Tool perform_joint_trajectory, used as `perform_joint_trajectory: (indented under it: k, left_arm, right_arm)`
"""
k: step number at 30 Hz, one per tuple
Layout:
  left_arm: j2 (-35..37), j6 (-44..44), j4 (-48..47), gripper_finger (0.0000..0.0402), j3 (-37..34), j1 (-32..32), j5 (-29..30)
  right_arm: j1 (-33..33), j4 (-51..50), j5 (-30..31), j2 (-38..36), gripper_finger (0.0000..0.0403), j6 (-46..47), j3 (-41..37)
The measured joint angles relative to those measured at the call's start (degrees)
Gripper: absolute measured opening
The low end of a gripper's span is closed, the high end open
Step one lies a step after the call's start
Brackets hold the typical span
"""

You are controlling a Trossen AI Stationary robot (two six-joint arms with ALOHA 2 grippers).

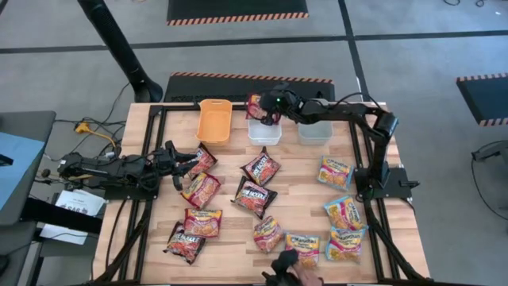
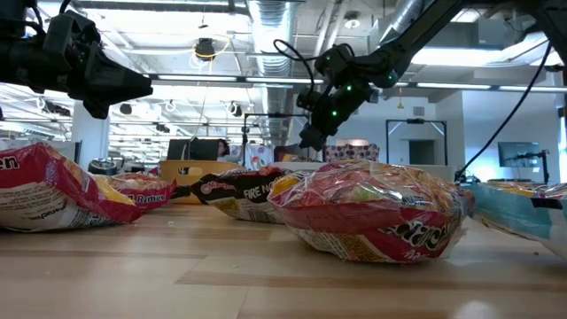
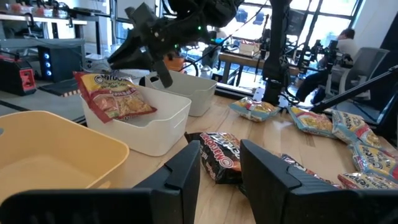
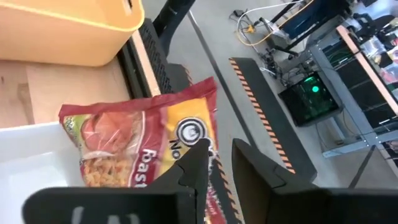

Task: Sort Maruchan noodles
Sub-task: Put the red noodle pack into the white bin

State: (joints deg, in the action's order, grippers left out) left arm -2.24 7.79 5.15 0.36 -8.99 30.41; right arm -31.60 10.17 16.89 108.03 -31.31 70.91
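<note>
Right tool (image 1: 267, 109) reaches from above over the white bin (image 1: 264, 132) at the far edge of the surface (image 1: 302, 199), with a red-orange packet (image 1: 255, 106) at its tips leaning on the bin's far rim; the left tool (image 1: 184, 165) waits raised at the left above loose packets, near the orange bin (image 1: 214, 121) and well apart from the grey bin (image 1: 315, 131). From table height, the right tool (image 2: 321, 111) hangs above the bins, its finger gap not readable there, while a red packet (image 2: 372, 211) fills the foreground under ceiling pipes and office lights. Seen from the left wrist, the packet (image 3: 115, 95) stands tilted half over the white bin's (image 3: 163, 127) rim, and the left tool's own fingers (image 3: 186, 174) stand apart around nothing, a dark packet (image 3: 219, 155) lying beyond them; a person sits at a desk far back. Seen from the right wrist, its fingers (image 4: 196, 163) are parted slightly, touching the packet (image 4: 149, 146) without clearly clamping it. My worry: perched on the rim, the packet could tip outward onto the floor instead of sliding into the bin.
</note>
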Motion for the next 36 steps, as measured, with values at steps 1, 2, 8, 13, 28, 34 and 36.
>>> perform_joint_trajectory:
  k: [1, 2, 8, 13, 28, 34, 36]
  left_arm:
    - [0.0, 0.0, 0.01, 0.0102, 0.0, 0.0, -0.02]
    - [0.0, 0.0, 0.0, 0.0102, 0.01, 0.0, -0.02]
    - [0.0, 0.54, 0.02, 0.0102, 0.02, 0.0, -0.02]
    - [0.0, 3.0, 0.0, 0.0102, 0.02, 0.0, -0.02]
    - [0.01, -5.36, 6.95, 0.0103, 5.92, 0.0, -2.65]
    - [0.0, -17.58, 8.7, 0.0103, 9.9, 0.0, -4.66]
    - [0.0, -20.94, 8.89, 0.0103, 10.78, 0.0, -4.53]
  right_arm:
    - [0.14, -0.13, -0.02, -0.59, 0.0096, 0.54, 0.0]
    - [0.38, -0.02, -0.32, -1.23, 0.0096, 1.26, 0.0]
    - [0.9, -7.42, -15.79, -5.14, 0.0096, 9.55, 0.04]
    - [0.27, -14.54, -19.72, -5.44, 0.0096, 22.89, 0.04]
    - [8.49, -21.03, -19.89, -5.44, 0.0096, 20.5, 0.5]
    - [13.17, -25.28, -16.97, -5.44, 0.0096, 20.11, 5.86]
    - [14.48, -27.45, -16.59, -5.42, 0.0096, 19.22, 8.81]
